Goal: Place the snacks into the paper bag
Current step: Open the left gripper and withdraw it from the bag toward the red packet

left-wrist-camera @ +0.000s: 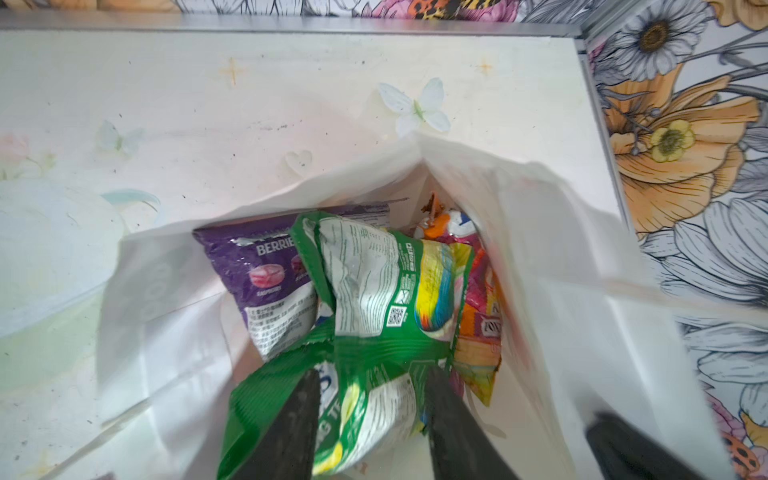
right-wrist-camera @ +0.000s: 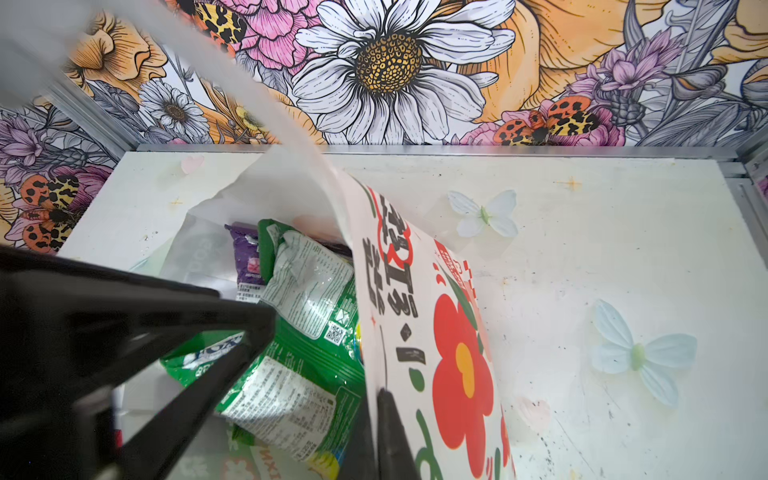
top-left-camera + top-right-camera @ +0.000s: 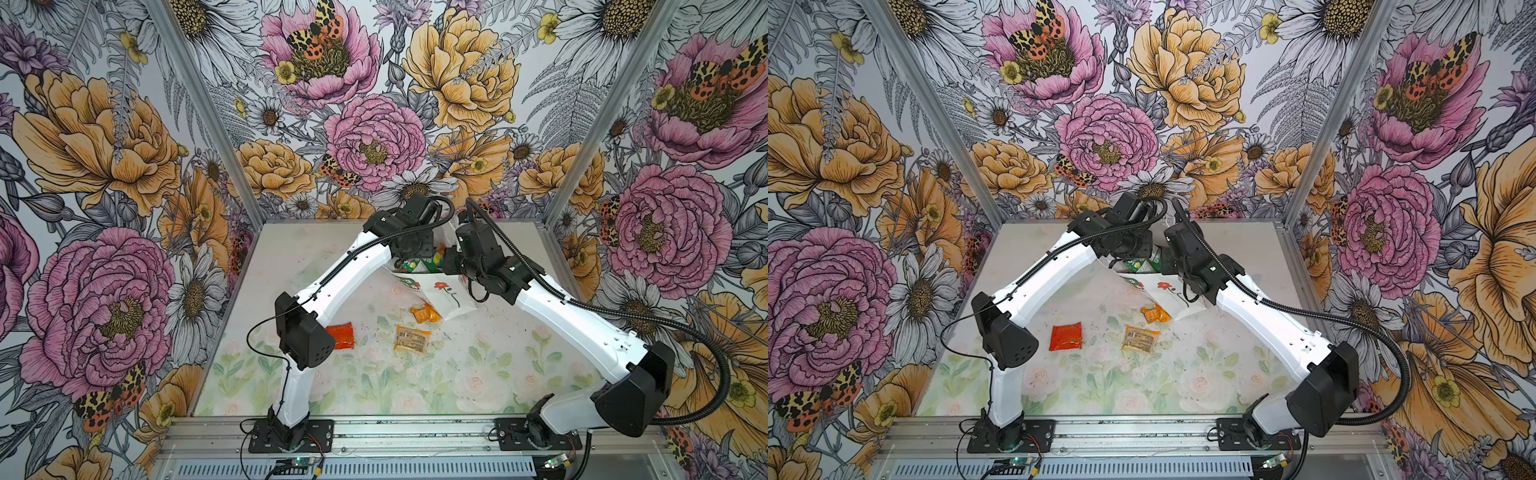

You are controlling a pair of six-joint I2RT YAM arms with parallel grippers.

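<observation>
The white paper bag (image 3: 442, 293) (image 3: 1169, 291) stands at the back middle of the table, its mouth open. My left gripper (image 1: 372, 374) hangs in that mouth, jaws apart, with a green packet (image 1: 374, 282) lying between the fingers (image 2: 199, 374). A purple packet (image 1: 266, 270) and an orange one (image 1: 482, 328) lie deeper inside. My right gripper (image 2: 380, 399) is shut on the bag's printed side wall (image 2: 415, 291). On the table in front of the bag lie a red packet (image 3: 340, 336) (image 3: 1065, 336), a small orange one (image 3: 424, 312) (image 3: 1154, 313) and an orange-yellow one (image 3: 411, 338) (image 3: 1140, 339).
Both arms meet over the bag at the back; the left elbow (image 3: 303, 328) overhangs the red packet's left edge. The back aluminium rail (image 1: 291, 23) runs close behind the bag. Flower-papered walls close in the table (image 3: 374, 395) on three sides.
</observation>
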